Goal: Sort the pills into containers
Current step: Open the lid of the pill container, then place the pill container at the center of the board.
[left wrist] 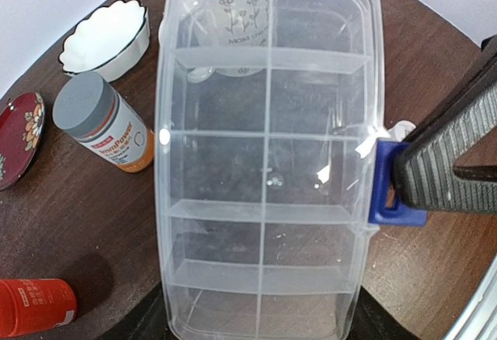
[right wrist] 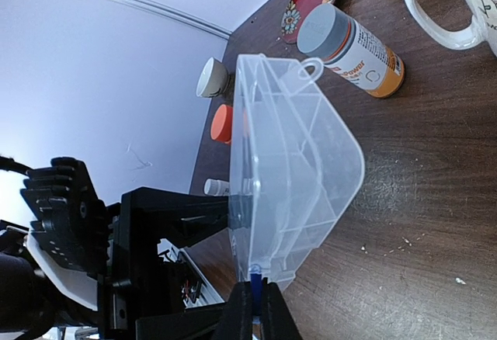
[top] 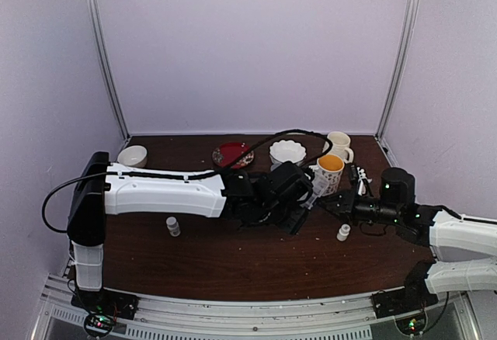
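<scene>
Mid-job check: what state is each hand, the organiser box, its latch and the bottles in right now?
Left hand: shut on the organiser box's end.
Right hand: shut, pinching the blue latch.
Organiser box: held between both hands; lid looks closed; compartments look empty.
Blue latch: gripped, not visibly released.
Grey-capped bottle: cap on.
Orange bottle: on the table, apart from the box; orientation unclear.

Dark brown wooden table (top: pixel 233 266) under even light, pale lilac walls (top: pixel 248 45) on three sides, metal posts (top: pixel 105 53) at the back corners, aluminium rail (top: pixel 256 314) along near edge.
</scene>
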Controlling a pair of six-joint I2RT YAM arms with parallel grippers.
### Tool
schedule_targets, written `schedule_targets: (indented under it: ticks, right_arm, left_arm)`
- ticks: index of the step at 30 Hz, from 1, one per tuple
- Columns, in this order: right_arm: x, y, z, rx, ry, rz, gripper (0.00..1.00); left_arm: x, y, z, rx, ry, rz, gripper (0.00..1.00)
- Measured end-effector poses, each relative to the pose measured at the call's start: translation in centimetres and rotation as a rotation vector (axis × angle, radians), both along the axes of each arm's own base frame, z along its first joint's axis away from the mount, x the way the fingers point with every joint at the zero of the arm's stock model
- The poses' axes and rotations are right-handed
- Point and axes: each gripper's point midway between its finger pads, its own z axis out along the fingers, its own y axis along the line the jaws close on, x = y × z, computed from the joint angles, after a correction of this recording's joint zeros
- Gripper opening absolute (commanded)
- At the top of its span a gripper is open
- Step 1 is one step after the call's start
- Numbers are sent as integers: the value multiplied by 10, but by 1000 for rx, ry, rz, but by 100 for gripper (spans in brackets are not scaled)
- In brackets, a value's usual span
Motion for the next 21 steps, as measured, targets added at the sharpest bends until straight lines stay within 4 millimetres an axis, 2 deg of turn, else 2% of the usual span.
schedule_targets:
  ticks: [3,11,16,21]
  right_arm:
    - [0,0,0,-1,-1,0,0]
    - [0,0,-7,-17,18,0,0]
    - [1,1,-14,-30,38,1,0]
    - [1,1,-17,-32,49,0,0]
  left_arm:
    - [0,0,0,0,1,0,84]
    - [-2,1,-2,8,11,-3,95]
    - [-5,2,-5,17,27,-13,93]
    - [-9,0,-6,14,47,-31,84]
